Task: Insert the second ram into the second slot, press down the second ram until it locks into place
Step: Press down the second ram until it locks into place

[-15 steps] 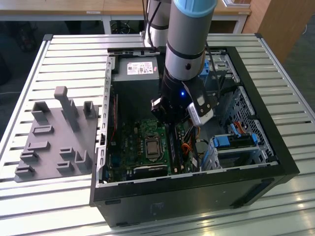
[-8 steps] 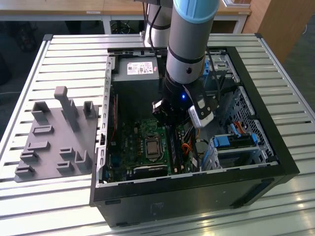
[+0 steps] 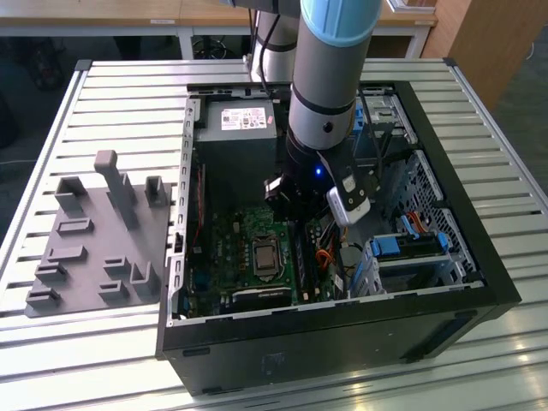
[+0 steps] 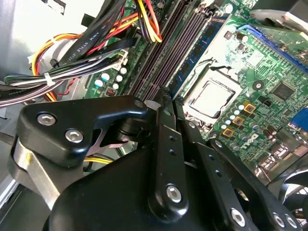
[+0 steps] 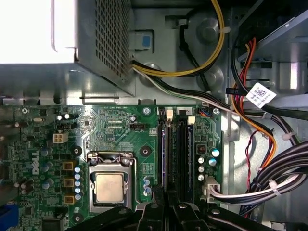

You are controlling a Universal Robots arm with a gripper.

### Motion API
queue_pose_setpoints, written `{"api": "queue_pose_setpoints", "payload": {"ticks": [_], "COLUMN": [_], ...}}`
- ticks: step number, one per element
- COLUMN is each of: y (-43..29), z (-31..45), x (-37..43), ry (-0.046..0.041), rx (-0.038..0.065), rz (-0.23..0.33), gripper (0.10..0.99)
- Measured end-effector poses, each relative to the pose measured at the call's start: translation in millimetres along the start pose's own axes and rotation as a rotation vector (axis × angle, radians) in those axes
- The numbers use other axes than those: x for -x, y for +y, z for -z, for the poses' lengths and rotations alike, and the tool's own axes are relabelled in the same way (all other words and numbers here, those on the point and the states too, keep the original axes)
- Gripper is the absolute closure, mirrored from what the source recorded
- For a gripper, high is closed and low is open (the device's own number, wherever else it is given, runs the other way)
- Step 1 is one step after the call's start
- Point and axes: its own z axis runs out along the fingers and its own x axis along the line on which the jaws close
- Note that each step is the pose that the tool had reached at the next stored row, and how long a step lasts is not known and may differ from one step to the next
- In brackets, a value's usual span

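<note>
- The claw (image 4: 171, 96) hung low inside the computer case (image 3: 479, 282), just above the memory slots (image 5: 180, 149); it was nearly shut and held nothing.
- A blue stick (image 4: 204, 48) stood in the slot nearest the processor (image 5: 109, 186); I could not tell whether it was the second ram.
- Such a stick was probably light, stiff and fragile, best held by its bare long edges and pressed evenly from above.
- The case sat on a slatted worktop (image 3: 111, 94).
</note>
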Motion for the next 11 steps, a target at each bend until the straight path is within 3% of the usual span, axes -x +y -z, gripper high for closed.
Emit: {"api": "queue_pose_setpoints", "payload": {"ticks": [11], "y": [0.2], "z": [-3.3], "x": [2.2], "ry": [0.0002], "rx": [0.001], "rz": [-0.022], "gripper": [0.949]}}
